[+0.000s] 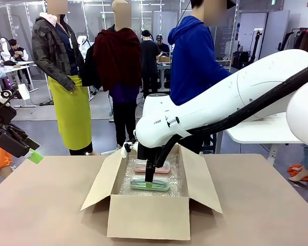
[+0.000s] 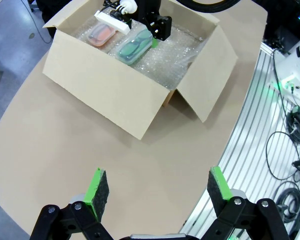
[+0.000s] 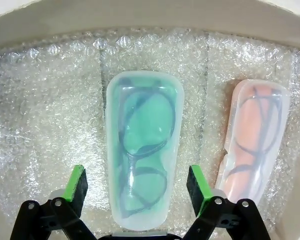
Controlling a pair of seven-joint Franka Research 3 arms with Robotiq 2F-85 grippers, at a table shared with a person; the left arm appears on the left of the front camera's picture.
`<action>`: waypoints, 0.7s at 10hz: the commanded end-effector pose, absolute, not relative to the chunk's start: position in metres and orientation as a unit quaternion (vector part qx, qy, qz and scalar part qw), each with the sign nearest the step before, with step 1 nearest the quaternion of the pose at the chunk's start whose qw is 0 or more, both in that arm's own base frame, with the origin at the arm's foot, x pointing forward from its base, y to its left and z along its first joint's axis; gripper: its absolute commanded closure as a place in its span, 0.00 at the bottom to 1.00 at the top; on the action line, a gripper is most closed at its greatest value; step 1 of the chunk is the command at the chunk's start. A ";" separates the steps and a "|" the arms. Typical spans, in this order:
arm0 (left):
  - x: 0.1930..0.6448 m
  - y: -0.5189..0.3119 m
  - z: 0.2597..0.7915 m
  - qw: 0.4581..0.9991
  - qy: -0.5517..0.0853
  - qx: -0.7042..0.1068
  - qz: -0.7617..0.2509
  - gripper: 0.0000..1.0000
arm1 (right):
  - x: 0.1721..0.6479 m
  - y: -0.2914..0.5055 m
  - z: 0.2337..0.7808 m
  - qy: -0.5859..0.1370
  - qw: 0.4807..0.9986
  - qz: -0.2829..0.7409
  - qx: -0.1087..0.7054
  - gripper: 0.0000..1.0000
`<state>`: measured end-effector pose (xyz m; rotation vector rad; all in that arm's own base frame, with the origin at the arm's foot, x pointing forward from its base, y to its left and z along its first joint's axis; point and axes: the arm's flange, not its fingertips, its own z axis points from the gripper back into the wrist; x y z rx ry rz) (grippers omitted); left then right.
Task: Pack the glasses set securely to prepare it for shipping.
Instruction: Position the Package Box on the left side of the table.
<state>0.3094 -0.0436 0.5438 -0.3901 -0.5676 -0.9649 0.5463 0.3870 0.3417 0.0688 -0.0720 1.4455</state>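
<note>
The mint green translucent oblong case [image 3: 142,150] and the pale pink translucent case [image 3: 255,135] lie side by side on bubble wrap [image 3: 50,100] inside the open brown cardboard box [image 1: 149,218]. My right gripper [image 3: 137,181] hangs in the box, fingers spread astride the mint case, not touching it. My left gripper [image 2: 157,190], outside the box, is spread and empty. I judge placing done; next I must rise clear and close the flaps [image 1: 100,184].
</note>
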 end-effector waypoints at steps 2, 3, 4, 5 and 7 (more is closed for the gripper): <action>0.309 -0.042 0.544 0.821 -0.273 -0.196 -0.461 0.00 | 0.533 0.371 0.370 -0.052 0.762 0.644 0.044 0.00; 0.309 -0.042 0.544 0.821 -0.273 -0.196 -0.461 0.00 | 0.519 0.354 0.394 -0.067 0.772 0.630 0.045 0.00; 0.309 -0.042 0.544 0.821 -0.273 -0.196 -0.461 0.00 | 0.510 0.332 0.412 -0.079 0.790 0.605 0.049 0.00; 0.309 -0.042 0.544 0.821 -0.273 -0.196 -0.461 0.00 | 0.504 0.306 0.424 -0.103 0.813 0.570 0.055 0.00; 0.309 -0.042 0.544 0.821 -0.273 -0.196 -0.461 0.00 | 0.486 0.265 0.444 -0.141 0.839 0.522 0.067 0.00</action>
